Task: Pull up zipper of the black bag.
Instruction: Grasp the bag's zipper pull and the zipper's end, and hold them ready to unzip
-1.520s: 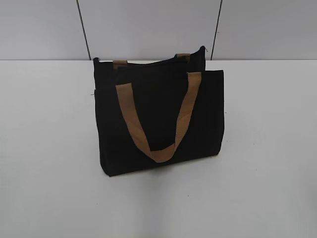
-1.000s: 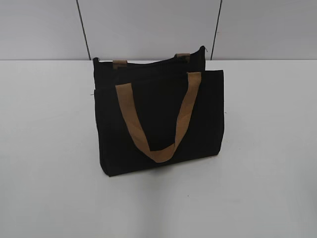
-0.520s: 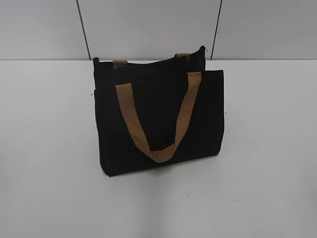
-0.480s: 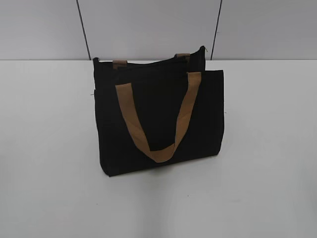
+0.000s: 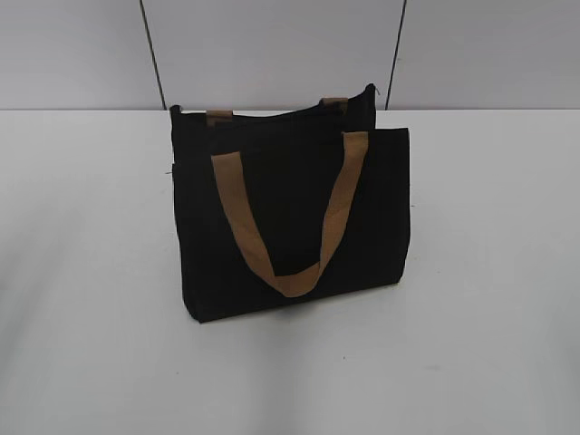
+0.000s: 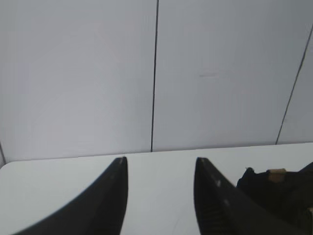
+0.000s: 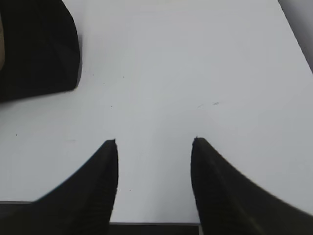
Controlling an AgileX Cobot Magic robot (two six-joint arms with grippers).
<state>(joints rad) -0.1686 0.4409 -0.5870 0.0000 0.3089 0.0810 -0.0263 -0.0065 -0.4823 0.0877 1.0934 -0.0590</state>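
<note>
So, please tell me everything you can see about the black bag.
The black bag is a rectangular tote of dark fabric, standing upright on the white table, turned slightly. One tan webbing handle hangs down its front face in a U; the ends of a second handle show at the back top edge. Nothing but the table touches it. Its zipper pull cannot be made out.

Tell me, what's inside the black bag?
You can't see inside. The black bag stands upright on the white table, and its dark front side and brown strap hide everything in it. Only the top edge shows, too dark to make out.
</note>
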